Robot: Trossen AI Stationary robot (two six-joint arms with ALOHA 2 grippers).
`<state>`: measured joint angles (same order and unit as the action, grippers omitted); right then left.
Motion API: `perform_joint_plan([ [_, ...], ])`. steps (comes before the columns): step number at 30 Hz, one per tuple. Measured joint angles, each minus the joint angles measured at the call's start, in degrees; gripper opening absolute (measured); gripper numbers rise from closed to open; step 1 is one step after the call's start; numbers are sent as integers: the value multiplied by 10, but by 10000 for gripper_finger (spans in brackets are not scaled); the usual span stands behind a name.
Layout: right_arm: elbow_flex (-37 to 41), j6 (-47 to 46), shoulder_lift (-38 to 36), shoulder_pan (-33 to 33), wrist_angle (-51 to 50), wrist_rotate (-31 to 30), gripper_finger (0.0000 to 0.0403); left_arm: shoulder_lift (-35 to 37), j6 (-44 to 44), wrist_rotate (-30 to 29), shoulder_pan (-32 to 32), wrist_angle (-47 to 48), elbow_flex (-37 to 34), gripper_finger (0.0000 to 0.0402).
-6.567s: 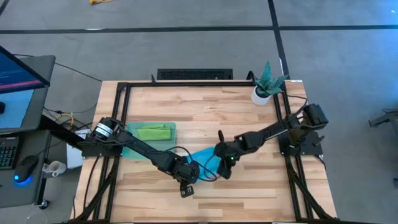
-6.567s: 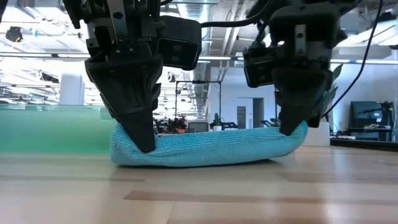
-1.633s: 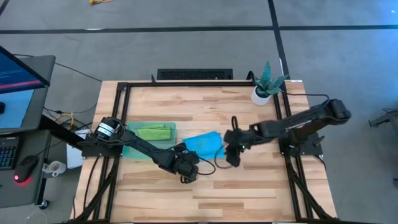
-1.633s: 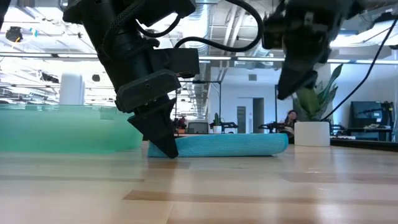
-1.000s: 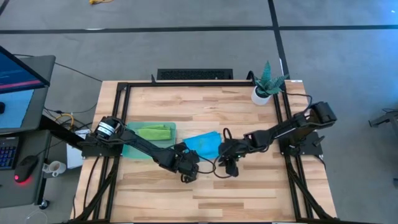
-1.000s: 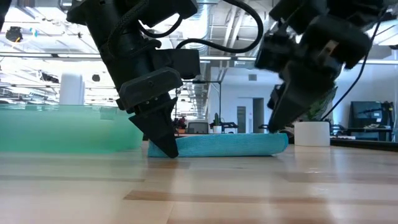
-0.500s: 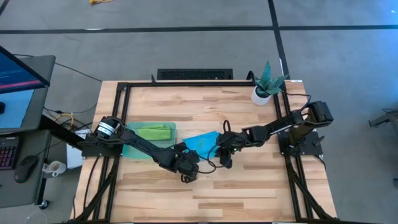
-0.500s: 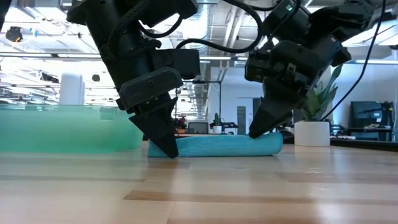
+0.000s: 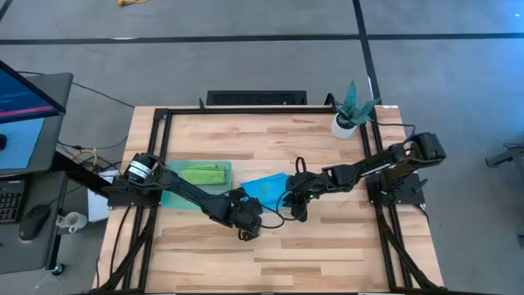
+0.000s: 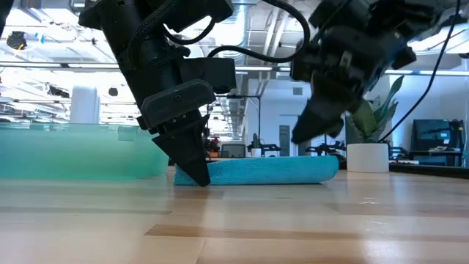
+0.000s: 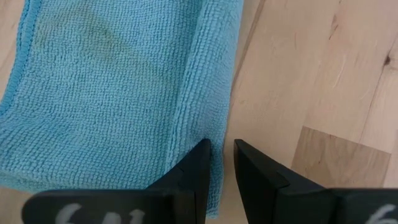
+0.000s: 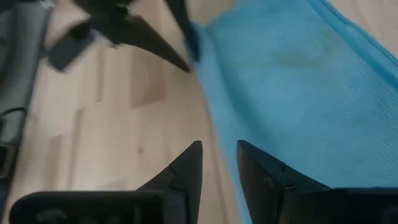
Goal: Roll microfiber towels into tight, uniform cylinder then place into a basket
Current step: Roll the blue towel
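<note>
Judging the job roughly half done, we count one towel put away and one still to finish: the lime green towel (image 9: 202, 174) lies rolled inside the basket (image 9: 173, 197) on the left side of the counter (image 9: 327, 246), while the blue towel (image 9: 267, 188) rests on the bare wood near the middle, just beside the basket's right end. In the low view the blue towel (image 10: 264, 170) reads as a low, flattish roll rather than a tight cylinder, and the left wrist view shows much of it spread flat with one folded edge, so we think it needs more rolling before it can go into the basket with the green one. Our left tool (image 9: 246, 228) is down at the near-left corner of the blue towel, its tips on the counter; the fingers (image 11: 193, 171) stand only a little apart, one on the cloth's edge and the other on the wood, and we cannot say that they pinch any cloth. Our right tool (image 9: 295, 211) hangs just above the towel's right end, its fingers (image 12: 186, 165) parted by a narrow gap, holding nothing.
</note>
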<state>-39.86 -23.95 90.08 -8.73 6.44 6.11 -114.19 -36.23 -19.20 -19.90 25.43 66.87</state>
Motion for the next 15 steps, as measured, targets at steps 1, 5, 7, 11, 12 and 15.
perform_joint_plan([
  [1, 0, 0, -7, -5, 1, 0, 121, 0, 0, 0, 0, 0, 0, 67],
  [5, 0, 0, -11, -35, 2, -4, 121, 0, 0, 0, 0, 0, 0, 67],
  [7, 0, 0, 0, -50, 5, -6, 121, 0, 0, 0, 0, 0, 0, 67],
  [11, 0, 0, 33, -69, 8, -14, 121, 0, 0, 0, 0, 0, 0, 67],
  [12, 0, 0, 40, -70, 12, -15, 121, 0, 0, 0, 0, 0, 0, 67],
  [15, 0, 0, 60, -65, 20, -22, 121, 0, 0, 0, 0, 0, 0, 67],
])
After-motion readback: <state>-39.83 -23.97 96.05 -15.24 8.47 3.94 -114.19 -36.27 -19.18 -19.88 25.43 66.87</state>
